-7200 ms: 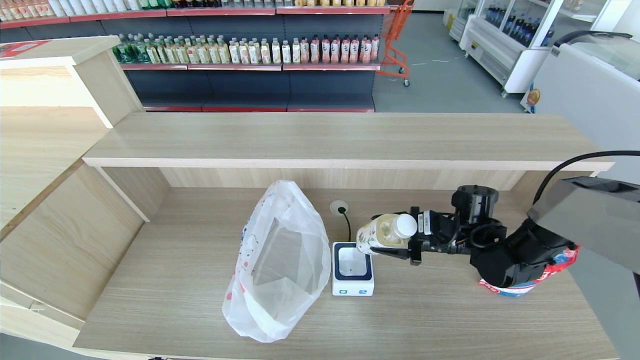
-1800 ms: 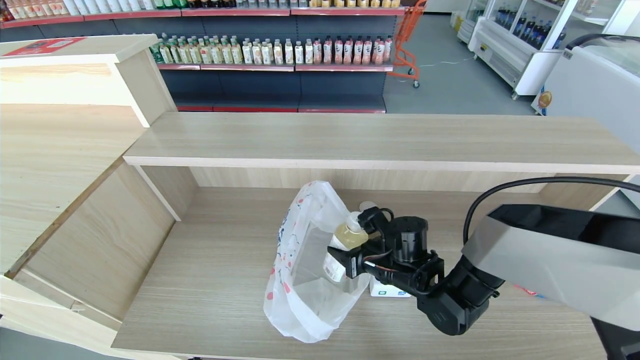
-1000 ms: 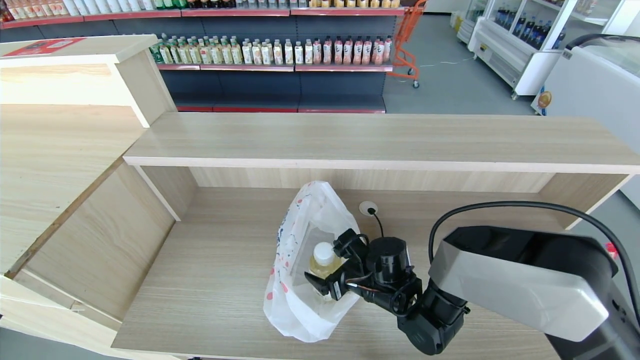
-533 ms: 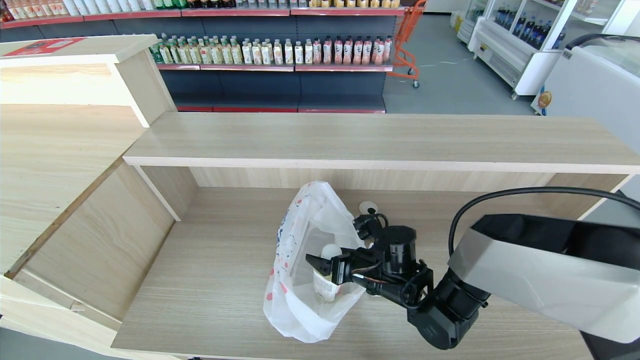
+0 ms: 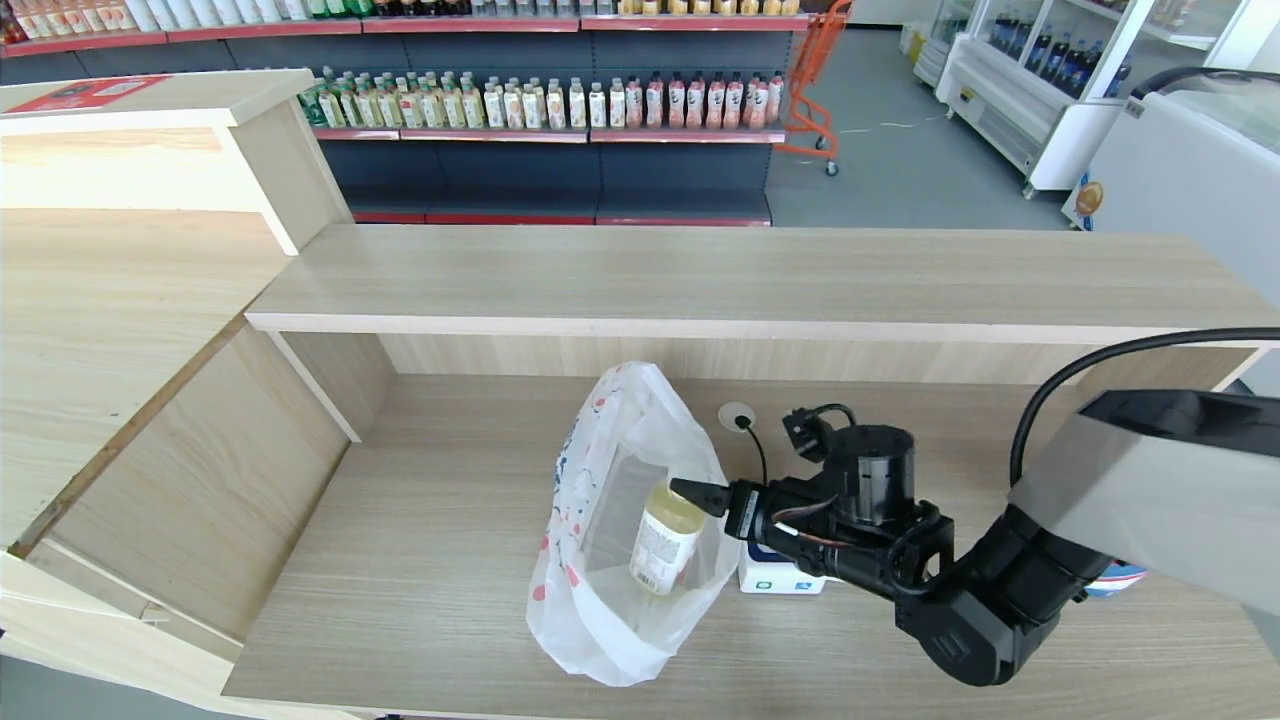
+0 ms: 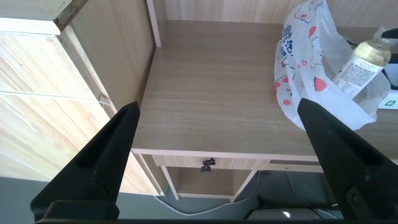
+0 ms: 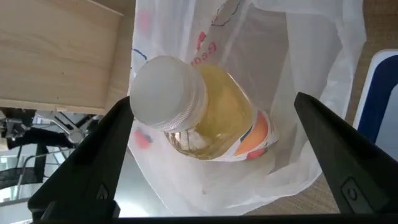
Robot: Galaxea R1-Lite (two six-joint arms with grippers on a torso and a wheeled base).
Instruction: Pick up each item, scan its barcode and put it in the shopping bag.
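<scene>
Two risks stand out. The right gripper (image 7: pixel 214 177) has its fingers spread wide, with one fingertip (image 5: pixel 690 491) at the right rim of the bag (image 5: pixel 590 600). A careless pull-back could snag the thin film and drag the bag toward the scanner (image 5: pixel 775 582), or tip it. The bottle (image 5: pixel 663 538) also leans inside the bag, seemingly propped only by that film, so a tug could topple it and spill the bag toward the near edge of the counter (image 5: pixel 400 560).

The bag stands mid-counter, toward the near edge, with the scanner just beside it on the right. The bottle sits in the bag, cap end up and tilted toward the gripper. It lies between the two fingers but apart from both, with nothing gripping it. The left gripper (image 6: pixel 217 165) hangs out beyond the counter's near edge, fingers wide apart and empty.
</scene>
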